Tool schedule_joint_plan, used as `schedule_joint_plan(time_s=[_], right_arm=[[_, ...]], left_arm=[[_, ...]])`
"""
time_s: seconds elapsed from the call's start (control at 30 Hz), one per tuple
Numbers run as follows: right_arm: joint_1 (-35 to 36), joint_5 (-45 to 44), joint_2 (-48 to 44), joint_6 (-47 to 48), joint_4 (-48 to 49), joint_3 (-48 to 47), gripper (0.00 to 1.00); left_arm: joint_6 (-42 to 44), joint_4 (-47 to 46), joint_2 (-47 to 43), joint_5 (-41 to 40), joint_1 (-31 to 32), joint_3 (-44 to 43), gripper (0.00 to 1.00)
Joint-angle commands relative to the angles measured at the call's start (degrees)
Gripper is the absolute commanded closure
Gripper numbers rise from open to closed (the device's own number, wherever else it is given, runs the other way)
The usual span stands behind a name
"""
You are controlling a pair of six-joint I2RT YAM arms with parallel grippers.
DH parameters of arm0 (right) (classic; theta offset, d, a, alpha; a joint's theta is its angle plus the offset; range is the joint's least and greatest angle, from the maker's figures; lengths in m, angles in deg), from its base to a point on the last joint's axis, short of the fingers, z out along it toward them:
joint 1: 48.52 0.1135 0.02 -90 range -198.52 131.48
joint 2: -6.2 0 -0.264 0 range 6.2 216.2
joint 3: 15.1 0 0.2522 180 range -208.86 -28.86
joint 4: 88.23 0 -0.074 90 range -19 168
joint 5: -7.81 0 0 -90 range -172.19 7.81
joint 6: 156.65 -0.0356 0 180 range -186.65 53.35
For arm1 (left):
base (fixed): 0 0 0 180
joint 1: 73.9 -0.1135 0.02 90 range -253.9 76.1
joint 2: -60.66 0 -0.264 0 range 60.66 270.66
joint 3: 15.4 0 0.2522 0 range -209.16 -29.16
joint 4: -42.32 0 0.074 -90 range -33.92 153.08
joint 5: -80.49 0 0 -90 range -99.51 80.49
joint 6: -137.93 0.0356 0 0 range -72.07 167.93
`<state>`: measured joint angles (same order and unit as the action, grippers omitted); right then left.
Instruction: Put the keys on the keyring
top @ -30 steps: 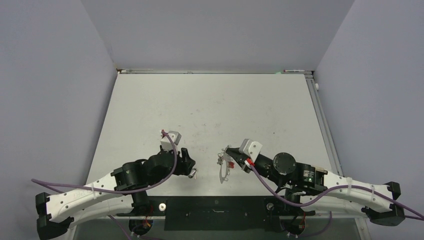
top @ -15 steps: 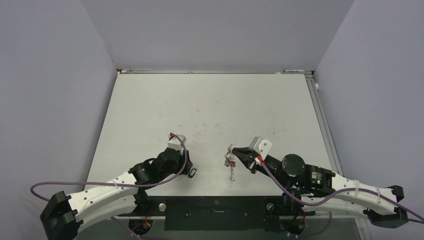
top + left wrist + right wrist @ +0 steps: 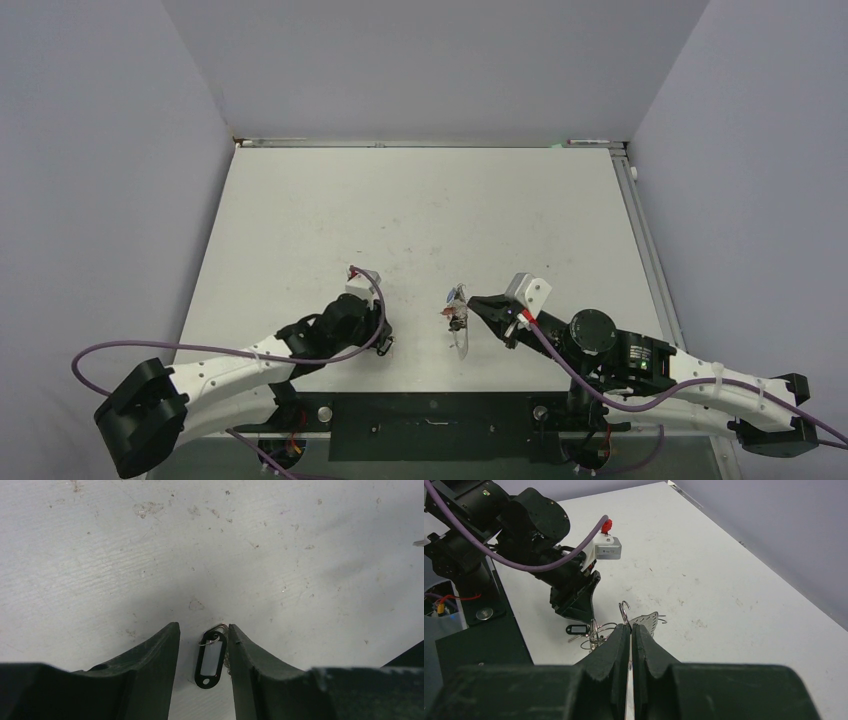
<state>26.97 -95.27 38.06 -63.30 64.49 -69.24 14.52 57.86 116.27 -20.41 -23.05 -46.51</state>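
Observation:
The keys (image 3: 210, 658) are a small black oval tag with a thin silvery loop and short metal pieces, lying flat on the table. My left gripper (image 3: 202, 630) is open and low over them, one finger on each side, the right finger touching the loop. They also show in the top view (image 3: 386, 345) and the right wrist view (image 3: 576, 629). My right gripper (image 3: 630, 626) is shut on the rim of the keyring (image 3: 624, 610), a thin silvery ring. In the top view the keyring (image 3: 459, 330) hangs edge-on from the right gripper (image 3: 476, 302), red bits near its top.
The white table (image 3: 420, 210) is scuffed, with grey walls on three sides. A black base plate (image 3: 430, 425) runs along the near edge between the arm bases. The left arm's purple cable (image 3: 200, 350) loops over the table's near left.
My left gripper has come down around the keys. My right gripper has hardly moved and still holds the keyring.

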Motion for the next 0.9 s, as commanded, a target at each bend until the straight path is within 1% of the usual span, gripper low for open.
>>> schedule_joint_plan(time_s=[0.0, 0.2, 0.4, 0.63, 0.73, 0.87], right_arm=[[0.3, -0.9, 0.0, -0.9, 3.1, -2.2, 0.95], [0.3, -1.2, 0.2, -0.9, 2.1, -2.8, 0.95], [0.3, -1.1, 0.6, -1.1, 2.0, -2.9, 0.95], [0.3, -0.8, 2.0, -1.0, 2.4, -3.3, 0.95], [0.3, -0.5, 2.5, -1.1, 2.4, -3.5, 0.95], [0.4, -0.5, 3.0, -1.1, 2.5, -3.6, 0.95]], left_arm=[[-3.5, -5.3, 2.8, 1.3, -0.7, -0.5, 0.63], [-5.5, -8.5, 5.0, 2.6, -1.0, 1.1, 0.64], [-6.5, -9.4, 4.6, 3.3, -1.1, 2.6, 0.69], [-6.8, -10.8, 3.1, 3.3, -1.1, 4.1, 0.81], [-6.9, -10.4, 3.1, 3.4, -1.1, 4.0, 0.90], [-7.3, -9.9, 1.6, 3.4, -1.1, 4.2, 0.95]])
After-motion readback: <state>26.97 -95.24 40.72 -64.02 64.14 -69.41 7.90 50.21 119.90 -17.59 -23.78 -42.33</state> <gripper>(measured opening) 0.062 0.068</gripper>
